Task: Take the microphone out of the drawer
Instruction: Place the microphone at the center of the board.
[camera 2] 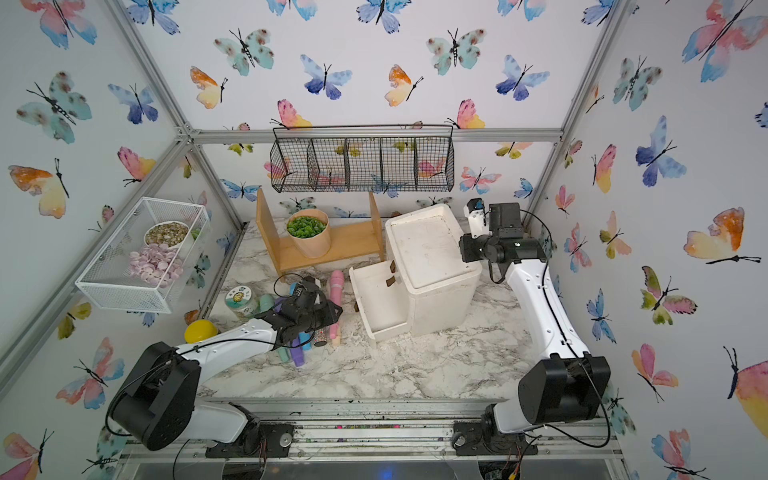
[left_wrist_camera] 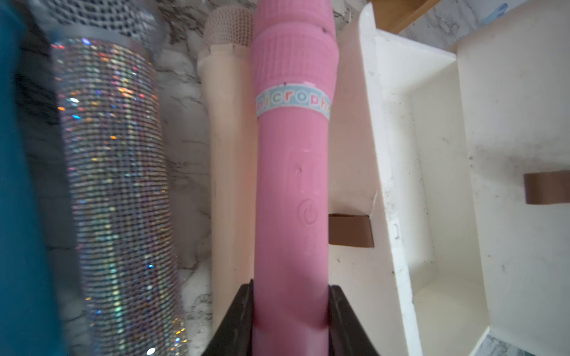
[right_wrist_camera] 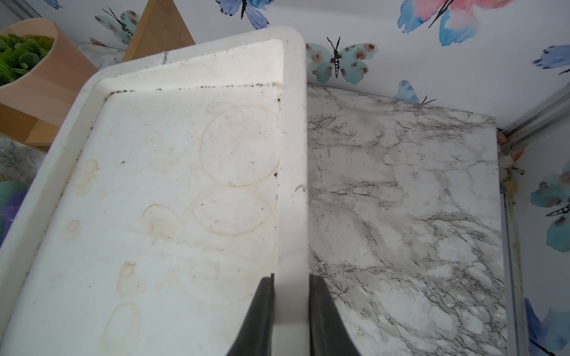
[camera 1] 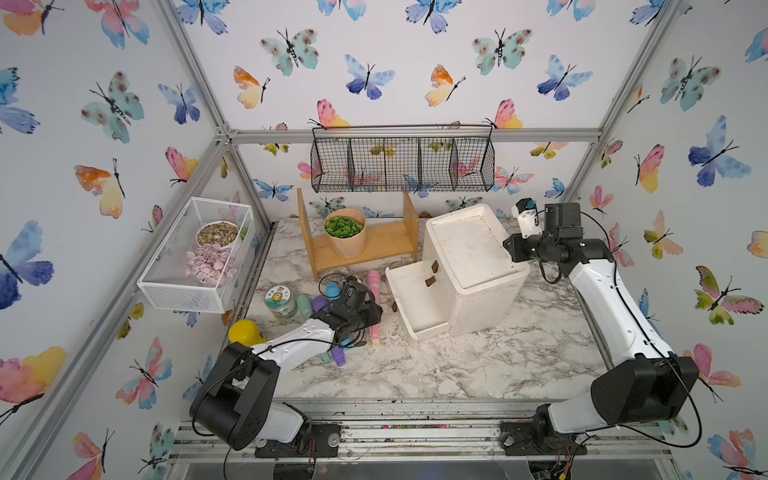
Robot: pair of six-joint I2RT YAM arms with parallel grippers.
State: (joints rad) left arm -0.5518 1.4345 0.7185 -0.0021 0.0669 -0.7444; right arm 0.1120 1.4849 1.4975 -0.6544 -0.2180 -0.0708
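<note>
Butterfly wallpaper covers the walls around a marble-patterned counter [camera 1: 457, 374]. On the left wall hangs a white wire-mesh basket [camera 1: 183, 291] holding a bowl of pebbles [camera 1: 217, 233] and a heap of pale pink shells [camera 1: 210, 264]. Near the counter's left edge sit a yellow rounded object [camera 1: 243, 331] and a small round jar with a printed lid [camera 1: 280, 302]. Just beside the jar lies a cluster of coloured microphones, partly hidden under the white left arm [camera 1: 299, 345].

The left wrist view shows a silver glitter-covered microphone [left_wrist_camera: 117, 185] and a cream microphone [left_wrist_camera: 229, 154] lying side by side on the marble. The left jaws pinch the handle end of the pink microphone [left_wrist_camera: 291, 185], which is ribbed at the head and banded with a pale blue label. It is outside the open white drawer [camera 1: 415, 299], just beside the drawer front and its brown tab handle [left_wrist_camera: 350, 229]. It runs alongside the cream one with its head toward the back edge. Whether it touches the counter I cannot tell.

Toward the back edge stands a low wooden shelf [camera 1: 386, 245] carrying a tan pot of green leaves [camera 1: 345, 237]. A black wire basket [camera 1: 403, 164] hangs on the wall above. The drawer belongs to a white drawer cabinet [camera 1: 478, 307] right of centre. The right jaws are closed on the raised rim of the cabinet's stained top, at its right side, with the white right arm [camera 1: 615, 307] reaching in along the right edge.
</note>
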